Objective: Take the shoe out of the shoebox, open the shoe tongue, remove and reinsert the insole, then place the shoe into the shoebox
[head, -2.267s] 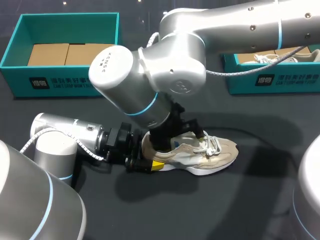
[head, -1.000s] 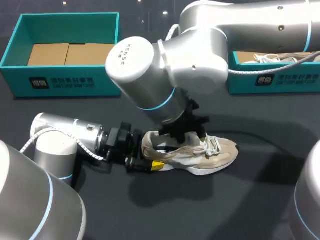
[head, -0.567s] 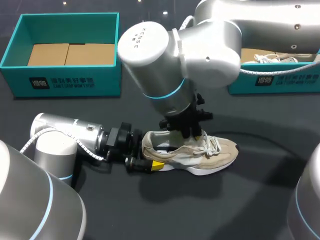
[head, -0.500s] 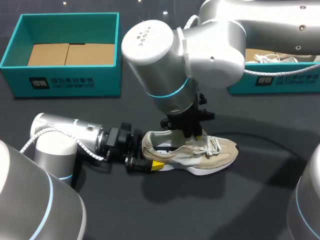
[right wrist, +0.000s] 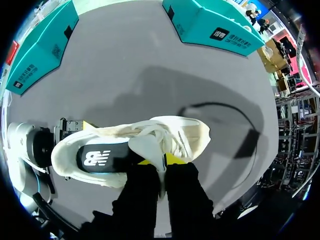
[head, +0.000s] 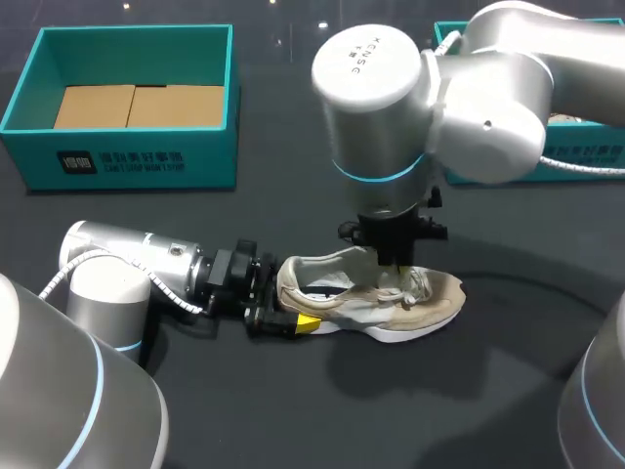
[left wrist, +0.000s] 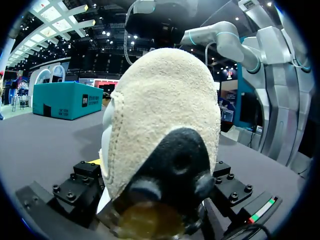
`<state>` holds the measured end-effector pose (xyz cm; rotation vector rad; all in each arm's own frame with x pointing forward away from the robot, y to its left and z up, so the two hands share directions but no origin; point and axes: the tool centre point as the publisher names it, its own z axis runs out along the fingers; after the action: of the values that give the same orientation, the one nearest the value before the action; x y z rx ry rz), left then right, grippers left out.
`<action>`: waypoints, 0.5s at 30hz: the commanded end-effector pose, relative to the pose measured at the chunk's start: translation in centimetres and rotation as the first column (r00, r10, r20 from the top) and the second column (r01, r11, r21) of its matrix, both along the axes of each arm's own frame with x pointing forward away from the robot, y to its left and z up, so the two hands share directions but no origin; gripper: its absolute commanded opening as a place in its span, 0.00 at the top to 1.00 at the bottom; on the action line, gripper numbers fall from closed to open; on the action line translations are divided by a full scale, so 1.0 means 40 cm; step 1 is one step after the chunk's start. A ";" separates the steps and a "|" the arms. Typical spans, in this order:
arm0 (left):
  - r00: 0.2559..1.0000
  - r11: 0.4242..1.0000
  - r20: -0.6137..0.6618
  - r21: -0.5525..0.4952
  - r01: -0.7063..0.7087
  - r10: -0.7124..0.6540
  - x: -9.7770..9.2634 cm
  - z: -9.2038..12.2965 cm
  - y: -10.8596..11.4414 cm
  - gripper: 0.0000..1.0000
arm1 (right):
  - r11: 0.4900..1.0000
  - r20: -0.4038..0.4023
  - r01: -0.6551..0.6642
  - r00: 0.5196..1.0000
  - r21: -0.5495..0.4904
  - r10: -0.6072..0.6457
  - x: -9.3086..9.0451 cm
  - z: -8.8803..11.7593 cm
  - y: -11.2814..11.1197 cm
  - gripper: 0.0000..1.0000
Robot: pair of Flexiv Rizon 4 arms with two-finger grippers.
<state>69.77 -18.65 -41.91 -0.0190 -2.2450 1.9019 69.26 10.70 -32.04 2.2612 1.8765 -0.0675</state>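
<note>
As the right end effector (right wrist: 160, 160) hangs straight above the shoe's mid-part, its 2 yellow tips stand nearly closed, pinching the pale padded tongue (right wrist: 149, 142) from both sides. At the heel, the left end effector (head: 280, 315) is clamped on, 1 tip on each flank.

The beige suede-and-mesh trainer with white sole (head: 435, 298) lies flat on the dark grey counter (head: 293, 410). Its long axis runs across the counter, heel toward my left arm and toe toward my right.

The black insole with white logo (right wrist: 100, 157) sits in place, exposed heelward of the tongue.

Judgement: this is the tongue-opening step. The insole lies between the 2 arms, and the right is the freer to reach it.

The teal cardboard shoebox (head: 127, 161) sits well apart, far left.
</note>
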 end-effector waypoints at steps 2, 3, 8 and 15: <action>1.000 1.000 0.000 -0.001 -0.002 0.002 -0.003 -0.005 0.004 1.00 | 0.997 0.023 0.071 0.997 0.024 -0.071 -0.015 0.004 -0.023 1.00; 1.000 1.000 0.000 -0.001 -0.002 0.002 -0.003 -0.005 0.004 1.00 | 0.997 0.032 0.060 0.998 0.055 -0.061 -0.018 0.007 -0.036 1.00; 1.000 1.000 0.000 -0.001 -0.002 0.002 -0.003 -0.005 0.004 1.00 | 0.997 0.019 0.013 1.000 0.078 -0.015 -0.018 -0.002 -0.075 1.00; 1.000 1.000 0.000 -0.001 -0.002 0.002 -0.003 -0.005 0.004 1.00 | 0.984 0.055 -0.047 0.998 0.174 0.038 -0.014 -0.031 -0.125 1.00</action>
<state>69.78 -18.66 -41.90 -0.0192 -2.2449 1.9019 69.11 7.81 -32.64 2.2566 1.9106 0.0108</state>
